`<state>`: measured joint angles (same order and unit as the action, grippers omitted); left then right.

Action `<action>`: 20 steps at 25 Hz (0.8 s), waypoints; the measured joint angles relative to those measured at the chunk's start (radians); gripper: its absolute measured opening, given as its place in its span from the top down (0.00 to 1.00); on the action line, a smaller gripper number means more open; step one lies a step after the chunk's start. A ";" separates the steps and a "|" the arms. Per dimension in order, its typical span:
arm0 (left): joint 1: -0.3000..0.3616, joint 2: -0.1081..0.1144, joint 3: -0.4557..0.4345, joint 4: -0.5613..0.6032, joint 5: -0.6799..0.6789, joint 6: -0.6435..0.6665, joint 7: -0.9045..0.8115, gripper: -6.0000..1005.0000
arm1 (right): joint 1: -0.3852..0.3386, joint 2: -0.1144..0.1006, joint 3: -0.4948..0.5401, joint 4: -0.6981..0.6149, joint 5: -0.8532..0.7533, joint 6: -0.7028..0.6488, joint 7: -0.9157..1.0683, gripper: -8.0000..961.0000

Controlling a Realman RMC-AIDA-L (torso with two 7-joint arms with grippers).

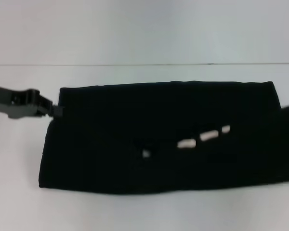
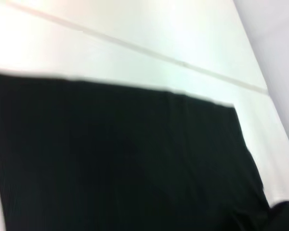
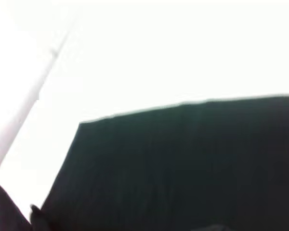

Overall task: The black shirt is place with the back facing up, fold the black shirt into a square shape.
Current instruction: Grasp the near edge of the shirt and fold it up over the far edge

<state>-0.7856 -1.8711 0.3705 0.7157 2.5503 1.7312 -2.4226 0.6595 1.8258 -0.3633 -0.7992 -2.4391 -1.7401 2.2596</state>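
Left gripper (image 1: 57, 110) raised, arm outstretched from the left; right arm out of view

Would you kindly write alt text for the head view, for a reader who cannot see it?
A black shirt, folded into a wide band, lies across a white table, with small white patches showing near its middle. The left gripper meets the band's upper left corner; the right arm is out of view.

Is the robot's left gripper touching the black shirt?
Touching. In the head view, the left gripper meets the black shirt at its left upper corner, no white table between.
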 joint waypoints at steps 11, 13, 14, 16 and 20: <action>-0.048 -0.023 0.187 -0.021 0.008 -0.383 -0.160 0.97 | 0.037 0.026 -0.106 0.091 0.050 0.409 0.048 0.91; -0.045 -0.036 0.217 -0.023 0.013 -0.441 -0.179 0.97 | 0.040 0.040 -0.124 0.107 0.049 0.482 0.049 0.91; -0.044 -0.039 0.227 -0.026 0.016 -0.463 -0.184 0.97 | 0.042 0.050 -0.131 0.111 0.049 0.517 0.049 0.91; -0.045 -0.043 0.243 -0.036 0.019 -0.503 -0.192 0.97 | 0.047 0.062 -0.144 0.120 0.049 0.573 0.050 0.91; -0.050 -0.043 0.251 -0.051 0.019 -0.541 -0.198 0.97 | 0.063 0.073 -0.190 0.153 0.049 0.679 0.061 0.91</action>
<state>-0.8358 -1.9144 0.6214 0.6649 2.5695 1.1898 -2.6201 0.7230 1.8987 -0.5531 -0.6461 -2.3899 -1.0612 2.3208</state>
